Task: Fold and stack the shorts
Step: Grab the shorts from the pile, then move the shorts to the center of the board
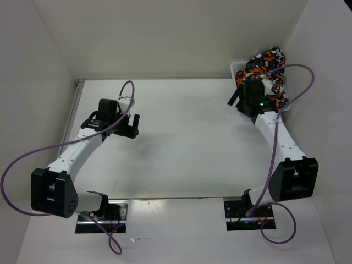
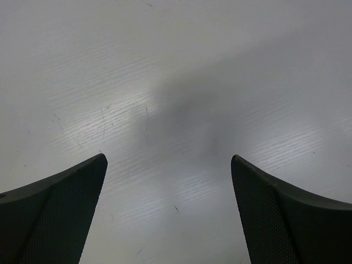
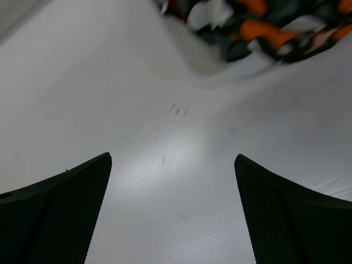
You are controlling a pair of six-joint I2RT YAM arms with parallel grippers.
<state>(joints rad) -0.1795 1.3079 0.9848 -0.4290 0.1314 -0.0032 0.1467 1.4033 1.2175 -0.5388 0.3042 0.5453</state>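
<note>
The shorts (image 1: 268, 65), in an orange, black, grey and white blotchy print, lie bunched in a white mesh basket (image 1: 237, 67) at the back right corner. In the right wrist view the shorts (image 3: 254, 21) spill over the basket's edge (image 3: 201, 55) at the top of the frame. My right gripper (image 1: 237, 102) hovers just in front of the basket, open and empty (image 3: 171, 164), a short way from the fabric. Over bare table at the left, my left gripper (image 1: 131, 125) is open with nothing between its fingers (image 2: 169, 160).
White walls close in the table on the left, back and right. The basket sits tight against the right wall. Purple cables loop off both arms; the right one (image 1: 304, 77) arcs over the basket. White tabletop (image 1: 187, 143) lies between the arms.
</note>
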